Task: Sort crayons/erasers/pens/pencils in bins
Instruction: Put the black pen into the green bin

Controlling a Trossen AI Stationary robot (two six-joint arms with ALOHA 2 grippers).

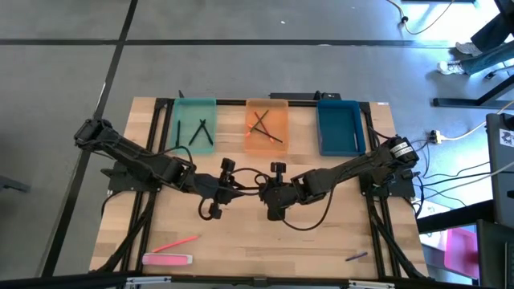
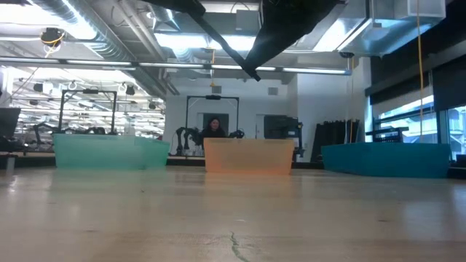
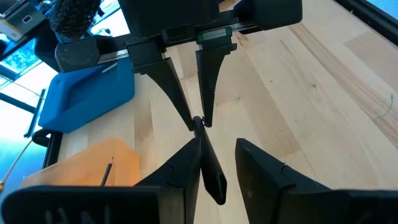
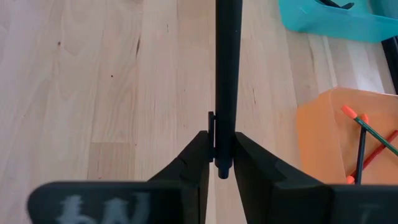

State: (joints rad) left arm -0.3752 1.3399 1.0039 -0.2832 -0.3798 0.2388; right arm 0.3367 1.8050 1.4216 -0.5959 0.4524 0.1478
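You have a wide wooden table (image 1: 337,241) with three bins along its far edge. The orange bin (image 1: 267,103) stands in the middle, the teal bin (image 1: 195,102) beside it on the robot's left, and the blue bin (image 1: 338,128) beside it on the right.

Both arms meet over bare wood just in front of the orange bin. The right gripper (image 4: 221,135) is clamped on one end of a black pen (image 4: 227,62), held clear of the table. The left gripper (image 3: 219,146) faces it with its fingers partly open. The pen's free end lies between them, against one finger, not gripped.

This looks like a handover. Black pens (image 1: 202,132) already lie in the teal bin, which is on the left arm's side.

Next, you would likely:
- Close the left fingers squarely on the pen.
- Only then release the right.

There is open room in front of the orange bin, so either arm can back straight away.

Mind the bin walls on approach. An eraser (image 1: 167,258) and a pink pencil (image 1: 177,242) lie well in front of the orange bin, near the table's near left edge.
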